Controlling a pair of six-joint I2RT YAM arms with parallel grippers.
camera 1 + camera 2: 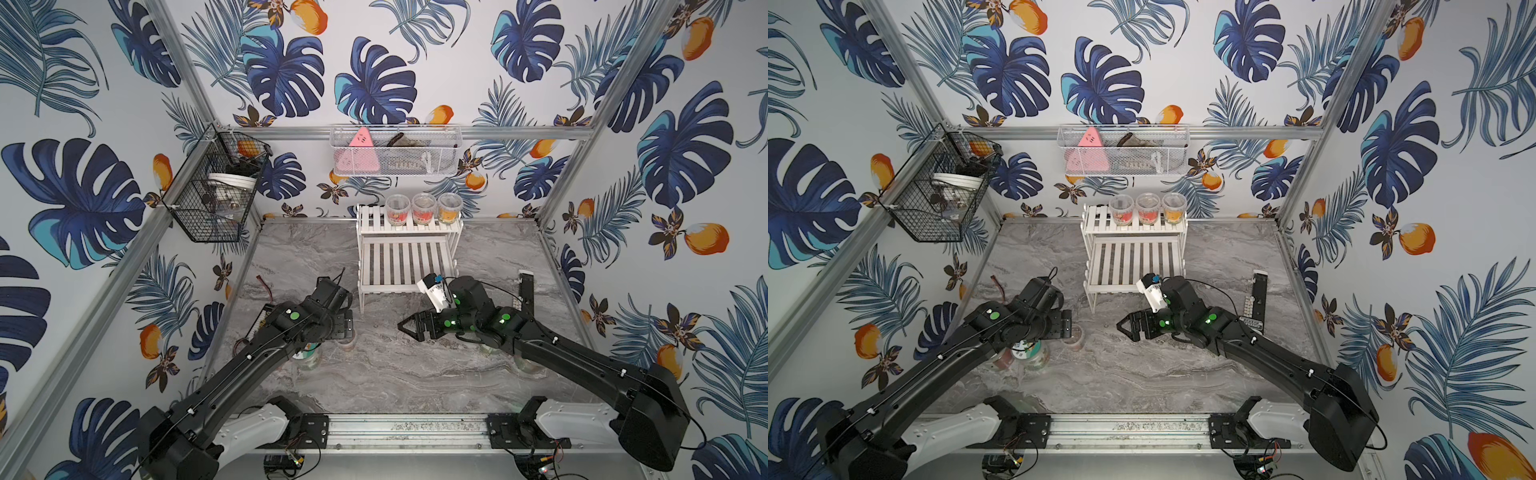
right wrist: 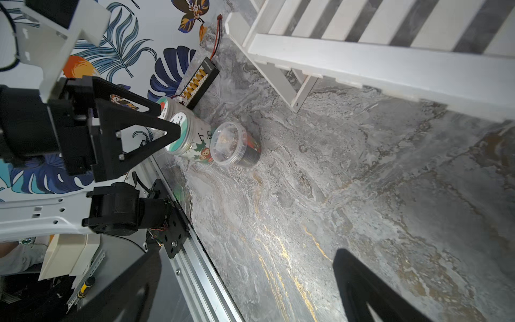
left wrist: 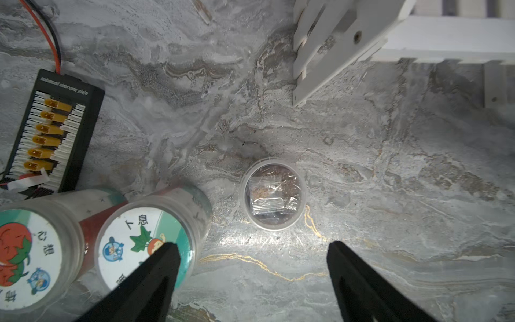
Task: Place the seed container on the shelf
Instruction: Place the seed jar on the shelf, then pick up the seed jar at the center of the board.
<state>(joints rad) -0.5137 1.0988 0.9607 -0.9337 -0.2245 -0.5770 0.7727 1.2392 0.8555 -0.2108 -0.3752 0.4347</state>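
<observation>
One seed container (image 3: 273,193) holds our attention: a small round tub of clear plastic with a see-through lid, and through the lid we make out a crinkled clear bag of brownish seeds. From the side its lower part looks dark with a red print. It stands upright on the table (image 3: 390,223), near the front leg of the shelf (image 1: 405,249) but not on it, and just beside two taller jars (image 3: 145,245) with cartoon tomato lids. The left gripper (image 3: 252,245) hangs over it with its fingers spread apart, one on each side and touching nothing. The right gripper (image 2: 248,253) hovers well above bare table in front of the shelf, its fingers wide apart and empty. We see three more clear cups (image 1: 423,210) in a row on the shelf's upper board, while the lower board is bare. The table is grey marble-look stone with thin gold veins. A black charging board (image 3: 53,133) with yellow plugs lies by the jars. Around us the walls (image 1: 374,83) carry blue leaves and orange fruit, set in a metal frame, with a black wire basket (image 1: 216,187) and a white mesh basket (image 1: 395,153) hung up on it.
</observation>
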